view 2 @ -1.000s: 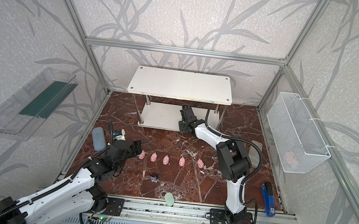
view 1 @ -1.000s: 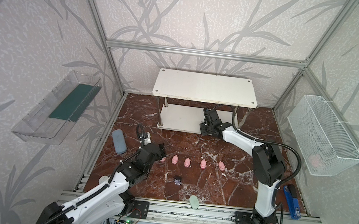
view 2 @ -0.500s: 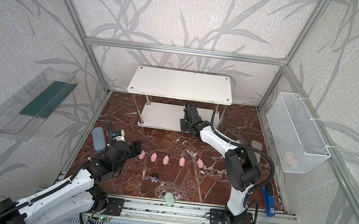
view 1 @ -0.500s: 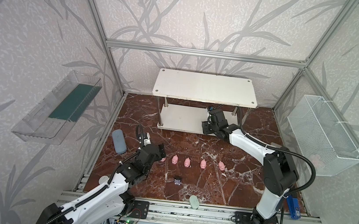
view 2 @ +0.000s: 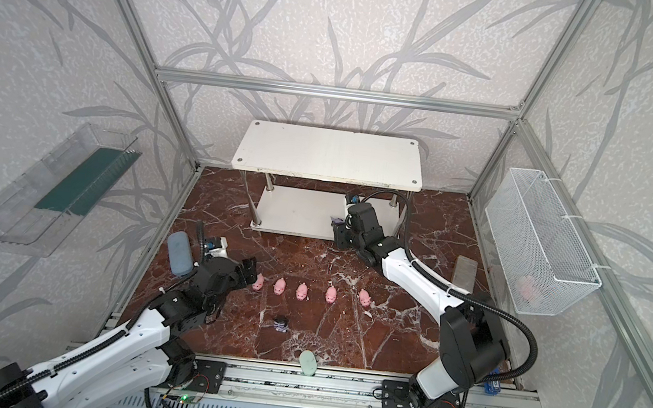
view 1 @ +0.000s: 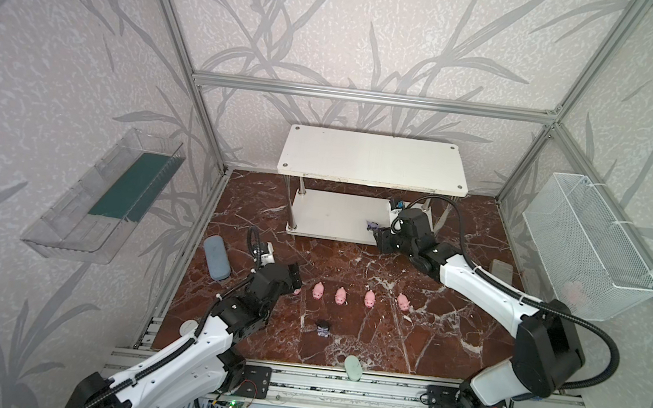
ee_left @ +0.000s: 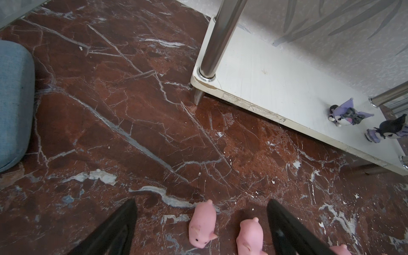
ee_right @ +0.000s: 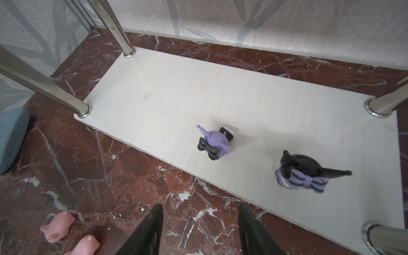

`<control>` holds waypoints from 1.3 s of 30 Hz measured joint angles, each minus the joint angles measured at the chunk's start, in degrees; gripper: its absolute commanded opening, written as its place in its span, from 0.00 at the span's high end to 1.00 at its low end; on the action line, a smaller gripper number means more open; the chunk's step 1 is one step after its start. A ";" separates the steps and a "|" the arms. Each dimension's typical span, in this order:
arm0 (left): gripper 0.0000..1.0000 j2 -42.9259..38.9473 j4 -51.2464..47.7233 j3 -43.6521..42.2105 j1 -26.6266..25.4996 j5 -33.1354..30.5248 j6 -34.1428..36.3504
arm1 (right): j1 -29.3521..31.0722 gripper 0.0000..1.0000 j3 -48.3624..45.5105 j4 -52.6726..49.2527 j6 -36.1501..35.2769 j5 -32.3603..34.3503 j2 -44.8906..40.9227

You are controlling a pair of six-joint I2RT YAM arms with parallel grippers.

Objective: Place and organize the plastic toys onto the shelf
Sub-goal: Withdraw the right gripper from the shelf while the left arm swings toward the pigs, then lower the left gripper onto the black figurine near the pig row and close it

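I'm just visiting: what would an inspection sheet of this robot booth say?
Surface: red-brown marble-patterned tabletop.
Job's things: five pink pig figurines in a row; two black-and-purple pointed-ear figurines on the lower board of the white two-tier shelf; third figurine on tabletop.
Clutter: grey-blue oblong pad; pale green oval piece at front edge.
Grippers: left gripper open at the row's left end; right gripper open, empty, before the shelf.
Cables: black hoses along both arms.
Surroundings: clear plastic wall tray; white wire mesh basket.

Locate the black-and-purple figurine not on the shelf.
In both top views the black-and-purple figurine sits slightly left of centre, between the row of pink pig figurines and the pale green oval piece.
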 measured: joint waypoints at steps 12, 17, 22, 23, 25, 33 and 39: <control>0.10 -4.39 -9.29 1.79 -10.88 0.04 -3.17 | 5.22 0.44 -15.23 2.16 0.04 3.78 -17.86; 0.10 -1.40 -11.91 2.45 -23.56 -4.57 -7.23 | 5.51 0.43 -21.66 2.40 1.11 7.04 -25.33; 0.06 2.75 -13.57 2.54 -30.49 -7.13 -10.82 | 5.49 0.43 -26.16 0.68 2.56 8.66 -29.42; 0.06 3.48 -13.88 2.69 -31.89 -7.45 -11.26 | 5.46 0.43 -26.80 0.26 2.75 8.87 -30.01; 0.06 4.70 -14.19 3.21 -34.29 -7.93 -11.98 | 5.49 0.43 -27.58 -0.17 3.04 9.11 -30.86; 0.06 10.27 -15.43 5.81 -43.08 -9.68 -16.61 | 5.46 0.43 -29.83 -0.17 4.02 8.98 -32.09; 0.06 14.45 -16.92 7.10 -49.24 -11.39 -21.88 | 5.46 0.43 -30.97 0.15 4.70 8.04 -32.09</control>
